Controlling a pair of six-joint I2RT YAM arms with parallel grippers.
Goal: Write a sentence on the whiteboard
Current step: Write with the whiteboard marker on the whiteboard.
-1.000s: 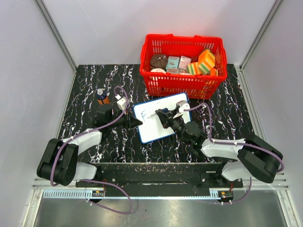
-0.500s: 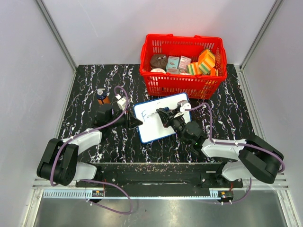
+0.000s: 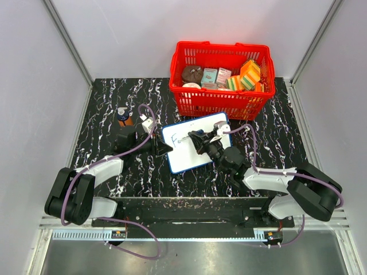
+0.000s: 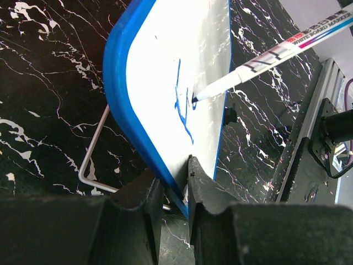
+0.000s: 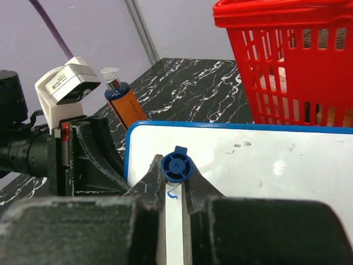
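The whiteboard [image 3: 195,146] with a thin blue frame lies tilted on the black marble table; it also shows in the left wrist view [image 4: 165,72] and the right wrist view [image 5: 265,160]. My left gripper [image 3: 164,149] is shut on the board's left edge [image 4: 172,190]. My right gripper [image 3: 198,140] is shut on a whiteboard marker [image 5: 176,167] with a blue end cap. The marker tip [image 4: 194,99] touches the board beside the sentence's first blue strokes [image 4: 182,105], an "F" and the start of another letter.
A red basket [image 3: 222,77] with several packets stands behind the board. An orange bottle [image 3: 123,116] with a white cap stands at the left, also in the right wrist view [image 5: 122,102]. A wire stand [image 4: 91,165] shows under the board.
The right gripper has shifted the marker slightly left across the board, adding a little blue stroke after the "F". The left gripper and board have stayed put.
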